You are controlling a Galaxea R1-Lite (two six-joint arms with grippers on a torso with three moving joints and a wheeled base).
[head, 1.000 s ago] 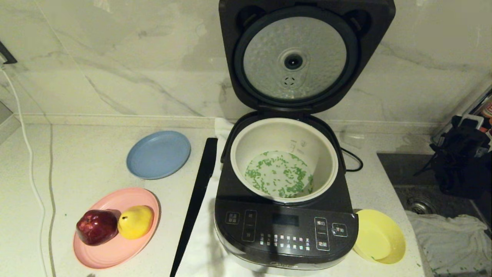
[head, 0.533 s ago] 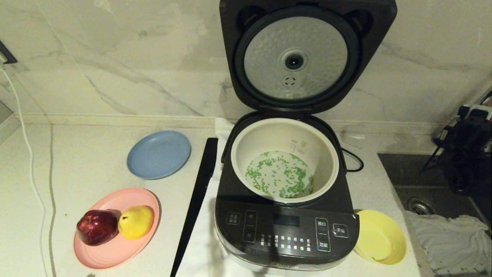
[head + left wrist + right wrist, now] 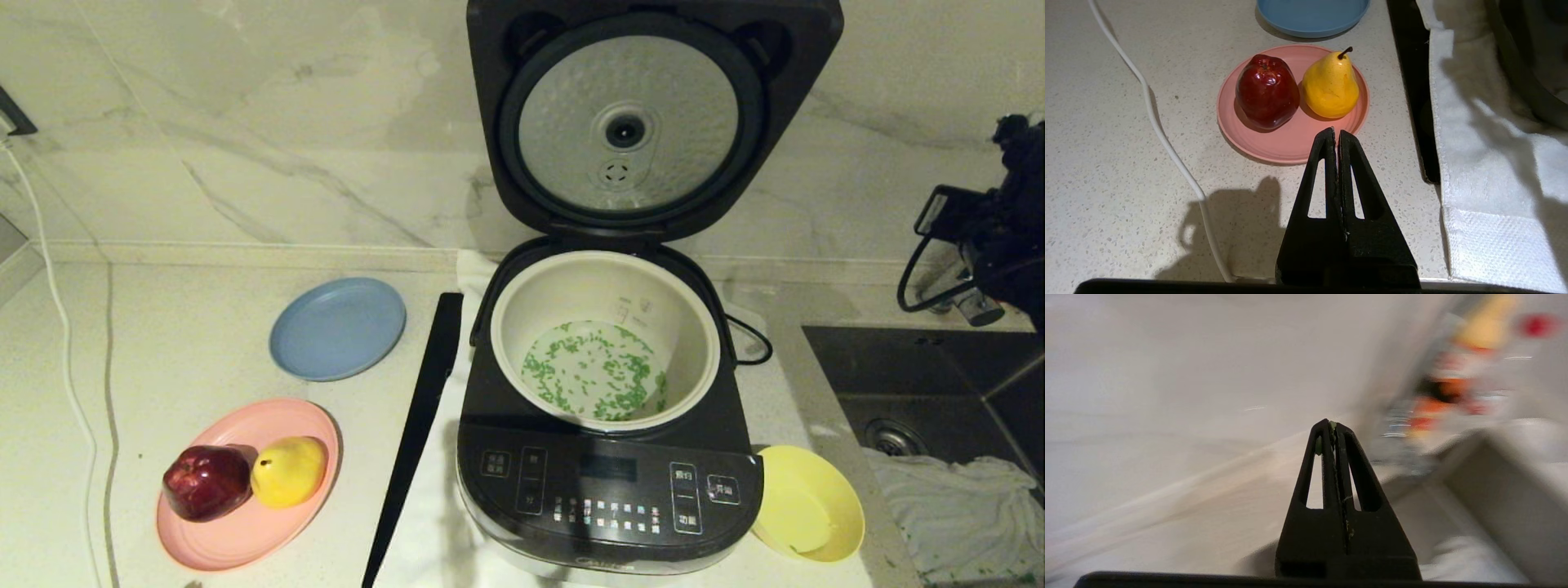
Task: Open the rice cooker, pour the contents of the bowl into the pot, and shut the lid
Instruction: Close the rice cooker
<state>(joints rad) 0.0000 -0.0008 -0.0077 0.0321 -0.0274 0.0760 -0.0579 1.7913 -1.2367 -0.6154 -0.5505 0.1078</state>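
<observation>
The rice cooker (image 3: pixel 608 490) stands open at the centre, its lid (image 3: pixel 645 122) upright with the dimpled silver plate facing me. Green chopped contents (image 3: pixel 592 371) lie on the bottom of the cream pot (image 3: pixel 510 327). Touching the cooker's right front corner, the yellow bowl (image 3: pixel 808 502) sits upright on the counter and looks nearly empty. My right arm (image 3: pixel 992 237) is raised at the far right above the sink; its gripper (image 3: pixel 1332 425) is shut, with a tiny green bit stuck at the tips. The left gripper (image 3: pixel 1336 132) is shut and empty, parked low over the counter near the pink plate.
A blue plate (image 3: pixel 337 328) and a pink plate (image 3: pixel 245 531) with a red apple (image 3: pixel 206 482) and yellow pear (image 3: pixel 287 471) lie left. A black strip (image 3: pixel 416 425) and white towel (image 3: pixel 424 531) flank the cooker. The sink (image 3: pixel 922 384) holds a cloth (image 3: pixel 955 514). A white cable (image 3: pixel 57 327) runs far left.
My right arm has risen from low over the sink to a higher spot at the right edge. Cooker, bowl and left arm have not moved.
</observation>
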